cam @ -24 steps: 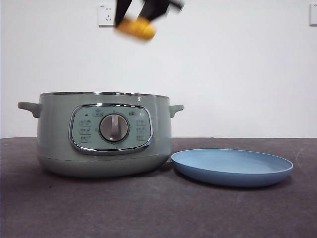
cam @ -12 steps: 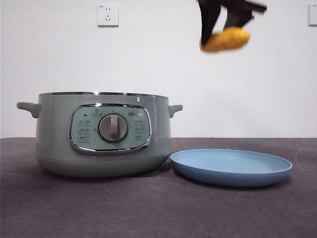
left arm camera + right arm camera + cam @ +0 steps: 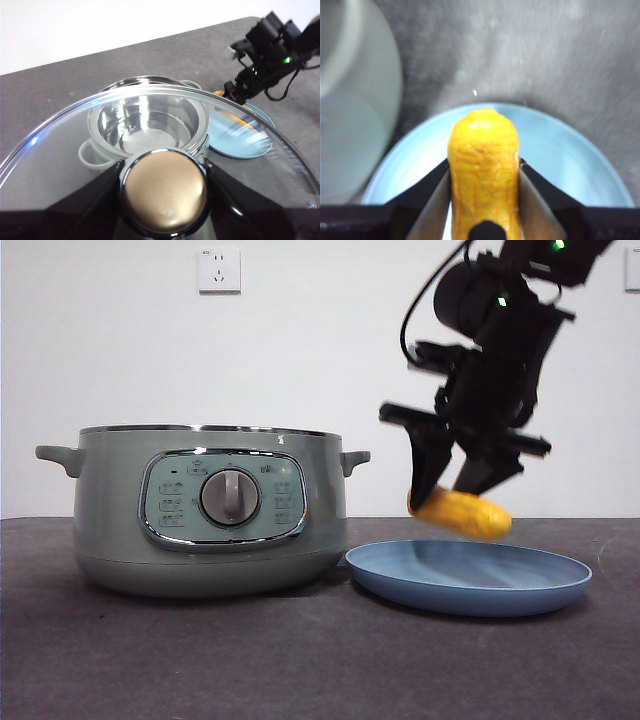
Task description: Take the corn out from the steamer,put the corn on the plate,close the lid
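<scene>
The corn (image 3: 461, 512) is hanging just above the plate (image 3: 560, 592), pinched across its middle by my right claw (image 3: 455, 485), whose two jaws are pressing on either side of the cob. I am holding it lengthwise and slightly tilted, blunt end leading, so it can settle flat inside the rim instead of rolling off; in the right wrist view the plate is lying directly beneath the claw, with the cob roughly over its middle. It does not look to be touching the plate yet, though the gap is small.

My left claw (image 3: 165, 195) is gripping the knob of the lid (image 3: 60, 145), jaws closed on either side of it, and I am keeping the lid up in the air, above and to one side of the pot (image 3: 210, 510), so the opening is clear while the right arm is working. Through the glass I am seeing the pot's shiny bowl with nothing in it.

I judge the next move to be a short lowering and a release, then bringing the lid down squarely onto the chrome rim. The pot and plate are sitting side by side on the dark tabletop (image 3: 300, 660), nearly touching.
</scene>
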